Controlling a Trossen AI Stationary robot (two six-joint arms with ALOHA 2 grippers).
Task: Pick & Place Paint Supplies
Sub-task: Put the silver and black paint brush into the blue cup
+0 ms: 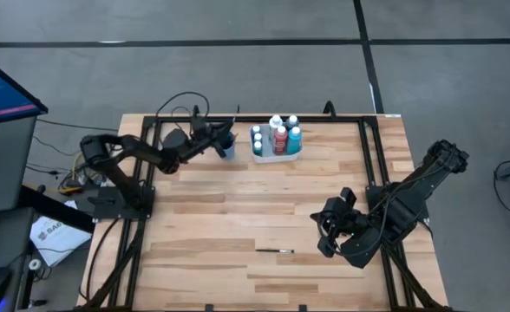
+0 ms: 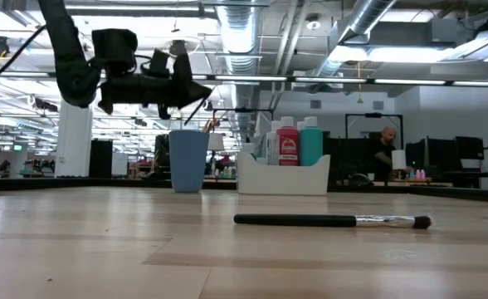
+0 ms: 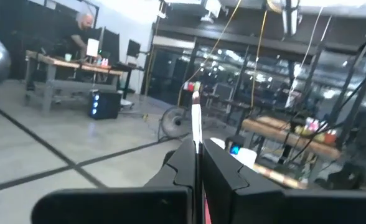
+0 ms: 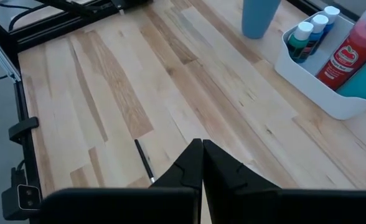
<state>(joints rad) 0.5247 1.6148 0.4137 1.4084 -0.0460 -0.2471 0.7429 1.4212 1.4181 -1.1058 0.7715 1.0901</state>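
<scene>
Fingers of the left gripper (image 2: 196, 90) pinched a paintbrush (image 3: 196, 118) just above the blue cup (image 2: 187, 160). Tilted as it was, the brush could miss the rim. Another brush (image 1: 274, 250) lay well off from the cup, near the shut, empty right gripper (image 1: 324, 232).

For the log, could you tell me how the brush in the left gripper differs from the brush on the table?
The held paintbrush is clamped in the shut left gripper, up in the air above the blue cup; the loose paintbrush lies flat on the table, untouched, near the right gripper. Both are thin and dark-handled.
</scene>
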